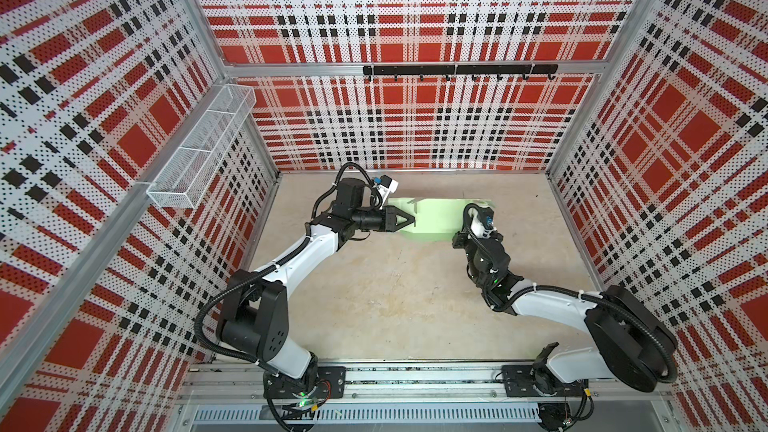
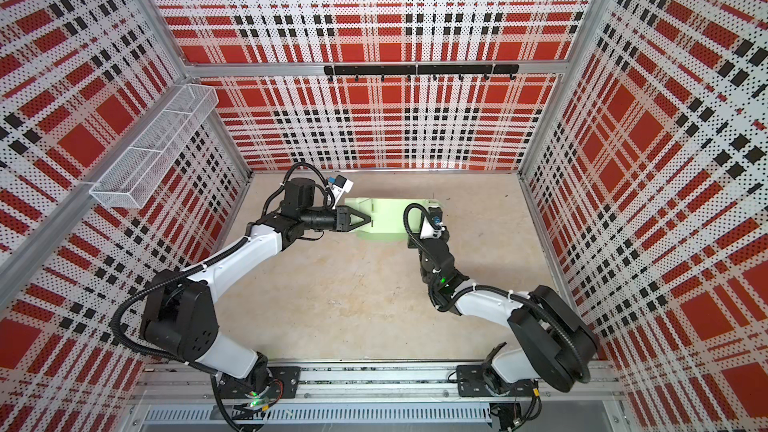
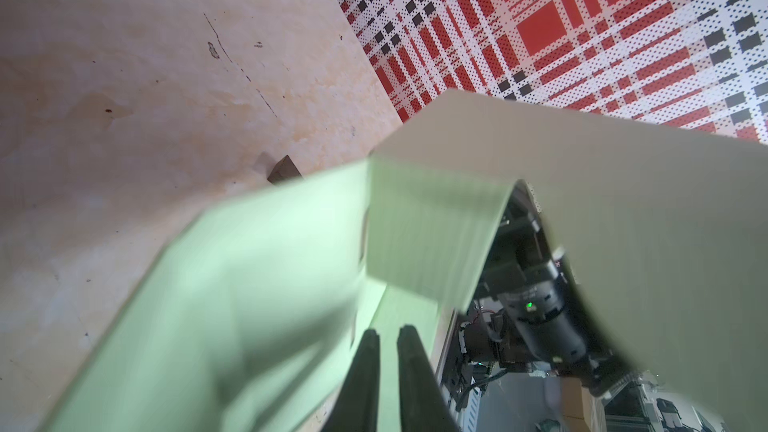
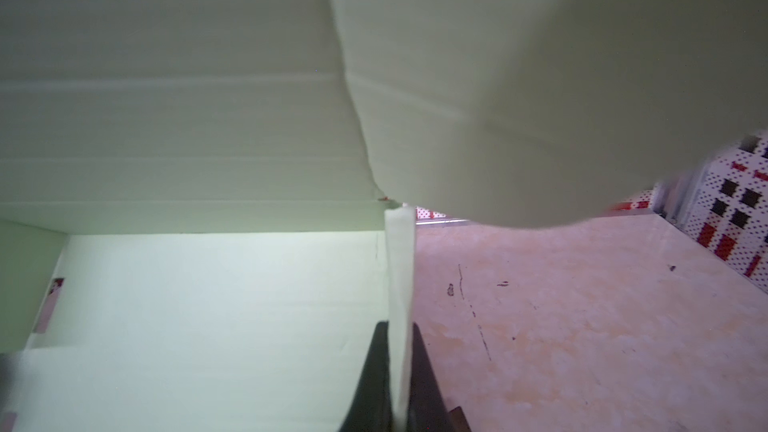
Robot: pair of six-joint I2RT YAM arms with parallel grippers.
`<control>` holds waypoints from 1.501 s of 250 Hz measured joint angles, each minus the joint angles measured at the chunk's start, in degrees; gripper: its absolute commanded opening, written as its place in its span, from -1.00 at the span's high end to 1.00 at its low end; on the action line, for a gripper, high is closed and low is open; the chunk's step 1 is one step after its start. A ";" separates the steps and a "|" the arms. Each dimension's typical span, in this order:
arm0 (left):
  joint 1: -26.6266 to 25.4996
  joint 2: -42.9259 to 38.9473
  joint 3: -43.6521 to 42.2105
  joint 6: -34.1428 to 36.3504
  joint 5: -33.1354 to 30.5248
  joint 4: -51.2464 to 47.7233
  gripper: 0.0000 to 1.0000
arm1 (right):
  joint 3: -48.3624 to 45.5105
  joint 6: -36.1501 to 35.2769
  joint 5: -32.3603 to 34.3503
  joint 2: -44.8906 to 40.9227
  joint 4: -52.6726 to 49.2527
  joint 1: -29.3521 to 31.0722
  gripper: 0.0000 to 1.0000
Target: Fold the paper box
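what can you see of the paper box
The box is pale mint-green thin card, half folded, at the far middle of the table. Its base looks flat; a big flap arches over it, underside duller. Creases and small slots show. The right hand is shut on an upright side wall. The left hand is at its left end, grip unclear.

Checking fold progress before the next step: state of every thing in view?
paper box: part-folded, flaps raised, not closed.
left gripper: at the box's left end, fingers narrowly apart, grip unclear.
right gripper: shut on a raised wall of the box.
brown scrap: lying on the table by the box.
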 measured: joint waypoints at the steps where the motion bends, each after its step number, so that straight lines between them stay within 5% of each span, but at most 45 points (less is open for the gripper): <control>1: -0.04 0.00 0.00 0.11 0.07 -0.09 0.69 | -0.04 0.07 0.00 -0.20 -0.13 -0.22 1.00; 208: -4.07 -0.02 -0.50 1.33 -2.95 -3.21 0.70 | -0.50 5.11 2.84 -3.54 -6.21 -6.43 1.00; 375: -6.56 0.79 4.31 -4.59 -8.13 -4.24 0.82 | 2.14 6.86 5.97 -1.68 -7.63 -2.16 1.00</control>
